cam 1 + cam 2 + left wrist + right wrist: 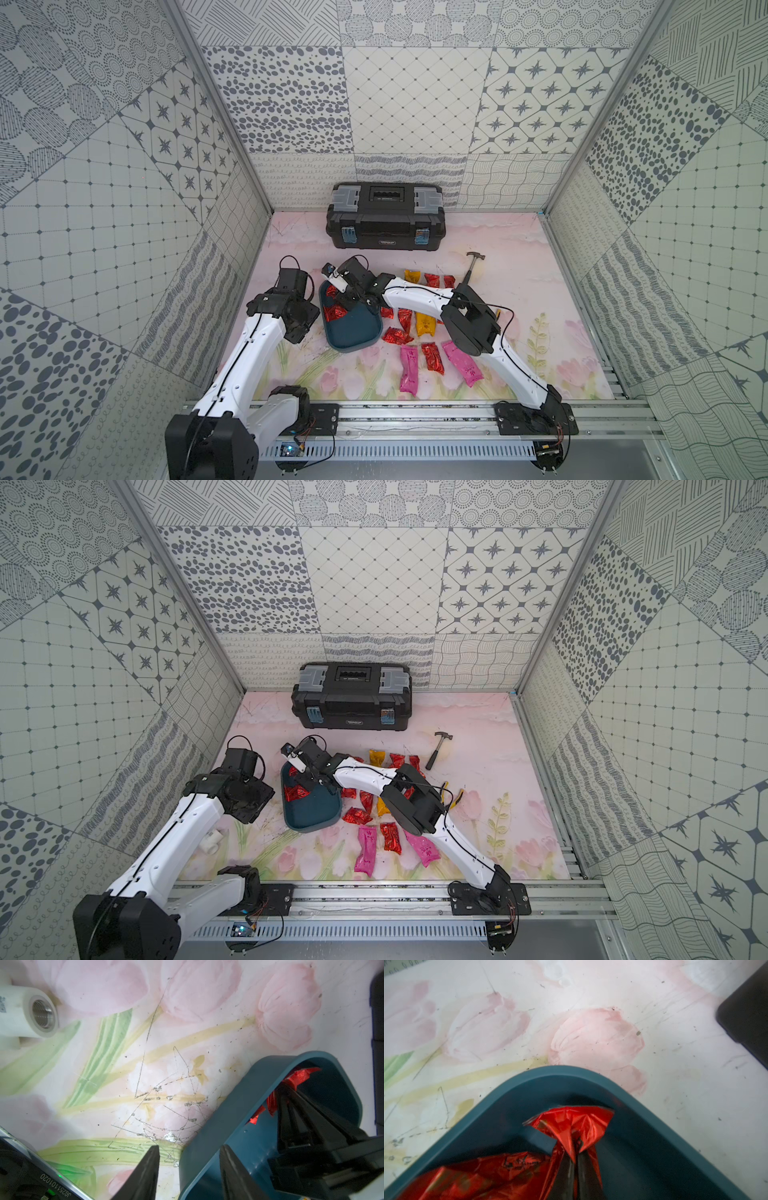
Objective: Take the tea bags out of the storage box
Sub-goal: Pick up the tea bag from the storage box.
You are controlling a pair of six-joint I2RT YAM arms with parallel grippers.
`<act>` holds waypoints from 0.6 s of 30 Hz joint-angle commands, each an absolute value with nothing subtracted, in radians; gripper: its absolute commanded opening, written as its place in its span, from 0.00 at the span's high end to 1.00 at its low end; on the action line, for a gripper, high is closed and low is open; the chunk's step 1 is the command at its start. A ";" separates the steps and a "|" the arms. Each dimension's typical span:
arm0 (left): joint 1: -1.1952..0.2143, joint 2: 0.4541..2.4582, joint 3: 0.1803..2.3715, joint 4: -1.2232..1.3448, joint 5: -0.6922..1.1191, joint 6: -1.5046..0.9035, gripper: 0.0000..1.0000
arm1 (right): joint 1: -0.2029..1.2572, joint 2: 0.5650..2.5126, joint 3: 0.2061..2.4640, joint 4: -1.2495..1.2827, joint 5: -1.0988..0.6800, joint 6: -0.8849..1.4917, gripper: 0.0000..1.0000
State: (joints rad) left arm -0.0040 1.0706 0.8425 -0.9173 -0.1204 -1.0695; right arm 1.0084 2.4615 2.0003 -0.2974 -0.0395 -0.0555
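My right gripper (pixel 576 1159) is pinched shut on a red tea bag (pixel 571 1124), down in the storage box (pixel 529 1082) near a rounded corner, lower centre of the right wrist view. The bag sticks up past my fingertips, so I reckon straight up is the way out. Left gripper (pixel 189 1159) hovers beside the box wall, jaws half open, gripping nothing.
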 commanded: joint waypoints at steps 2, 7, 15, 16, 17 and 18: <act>0.006 1.051 0.873 -0.940 -0.148 -1.020 0.50 | 1.011 2.419 2.008 -0.285 -0.048 -0.044 1.00; 0.006 1.018 0.858 -0.870 -0.102 -0.953 0.50 | 1.012 2.269 1.897 -0.232 -0.054 0.006 1.00; 0.007 1.008 0.837 -0.755 -0.024 -0.827 0.49 | 0.995 1.925 1.505 -0.160 0.044 0.115 1.00; 0.008 1.010 0.836 -0.749 -0.021 -0.814 0.49 | 0.988 1.875 1.442 -0.160 0.072 0.133 1.00; 0.007 1.012 0.836 -0.745 -0.021 -0.804 0.50 | 0.980 1.822 1.383 -0.161 0.104 0.154 1.00; 0.007 1.013 0.835 -0.741 -0.024 -0.795 0.49 | 0.969 1.775 1.333 -0.163 0.138 0.178 1.00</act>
State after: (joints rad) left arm -0.0021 1.0130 0.8394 -0.8173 -0.0631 -0.9157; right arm 0.9951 1.8462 1.4448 -0.1925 0.0414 0.1009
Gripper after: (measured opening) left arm 0.506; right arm 0.053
